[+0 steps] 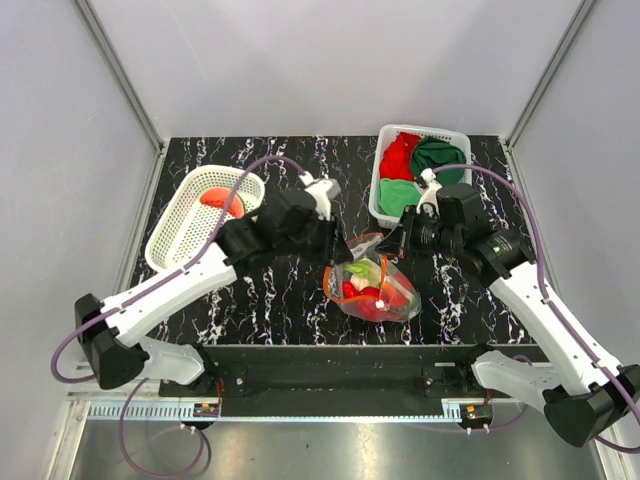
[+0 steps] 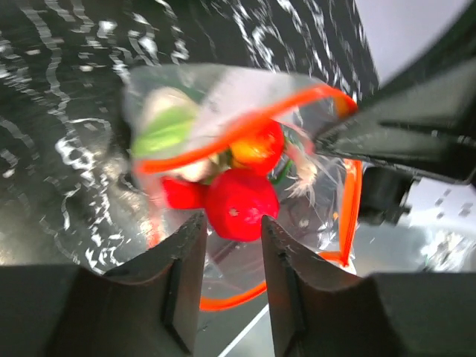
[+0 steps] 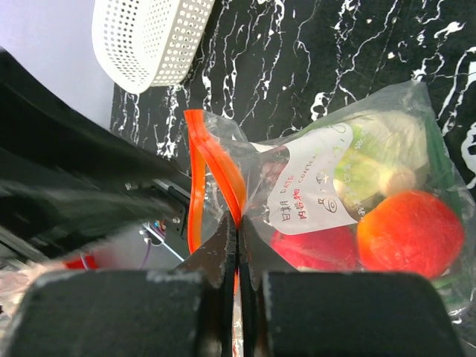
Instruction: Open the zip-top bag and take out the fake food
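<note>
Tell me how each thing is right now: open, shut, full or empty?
zip-top bag, mouth open, one lip pinched.
fake food, inside the bag.
left gripper, jaws open at the bag's mouth.
right gripper, jaws shut on the bag's lip.
left basket, holds one red slice.
right basket, holds red and green cloths.

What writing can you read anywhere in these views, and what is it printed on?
"DATE": on the white label of the zip-top bag, printed sideways.
"CONTE...": same label, the rest lost in a crease.
Chinese characters beside these: 日期 (date) and 内容物 (contents).
Nothing else is legible.
</note>
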You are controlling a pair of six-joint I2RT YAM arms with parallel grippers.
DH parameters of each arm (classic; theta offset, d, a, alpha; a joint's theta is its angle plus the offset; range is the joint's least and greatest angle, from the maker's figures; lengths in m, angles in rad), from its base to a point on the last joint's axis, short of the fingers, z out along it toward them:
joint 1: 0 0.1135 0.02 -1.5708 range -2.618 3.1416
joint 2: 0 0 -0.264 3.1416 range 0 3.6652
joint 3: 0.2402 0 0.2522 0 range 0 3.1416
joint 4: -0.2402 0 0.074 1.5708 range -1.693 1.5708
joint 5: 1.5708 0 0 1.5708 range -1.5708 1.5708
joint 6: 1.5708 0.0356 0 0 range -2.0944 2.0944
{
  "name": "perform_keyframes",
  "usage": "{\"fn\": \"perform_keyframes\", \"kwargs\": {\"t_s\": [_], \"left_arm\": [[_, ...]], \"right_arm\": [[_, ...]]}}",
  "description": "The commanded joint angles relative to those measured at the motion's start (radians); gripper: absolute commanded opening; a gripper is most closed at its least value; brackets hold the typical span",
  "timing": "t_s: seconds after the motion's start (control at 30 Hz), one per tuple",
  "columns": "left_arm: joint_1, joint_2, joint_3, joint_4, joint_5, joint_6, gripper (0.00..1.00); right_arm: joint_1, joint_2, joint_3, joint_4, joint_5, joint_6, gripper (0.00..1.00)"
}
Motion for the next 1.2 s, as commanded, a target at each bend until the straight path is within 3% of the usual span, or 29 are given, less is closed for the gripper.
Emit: {"fn": "perform_keyframes", "kwargs": {"t_s": [0.0,0.2,0.37,0.5,0.77,0.93,1.17], "left_arm": [[-0.073,0.085,0.033,0.076,0.064,0.121,0.33],[-0.095,0.151,0.010,0.093,0.125,0.156,0.33],[-0.108,0.191,-0.020,0.110,0.136,0.176,0.56],[-0.110,0.211,-0.047,0.145,0.142,0.184,0.66],[-0.118,0.249,-0.093,0.211,0.122,0.192,0.69],[-0.133,0.282,-0.132,0.262,0.132,0.196,0.80],[-0.165,0.332,-0.188,0.320,0.196,0.189,0.85]], "right_arm": [[0.003,-0.025,-0.011,0.086,-0.029,0.044,0.00],[0.003,-0.039,-0.033,0.112,-0.029,0.076,0.00],[0.003,-0.070,-0.090,0.144,-0.040,0.128,0.00],[0.003,-0.076,-0.096,0.160,-0.044,0.147,0.00],[0.003,-0.090,-0.120,0.187,-0.034,0.200,0.00],[0.003,-0.123,-0.163,0.189,-0.017,0.237,0.00],[0.003,-0.154,-0.191,0.178,-0.015,0.254,0.00]]}}
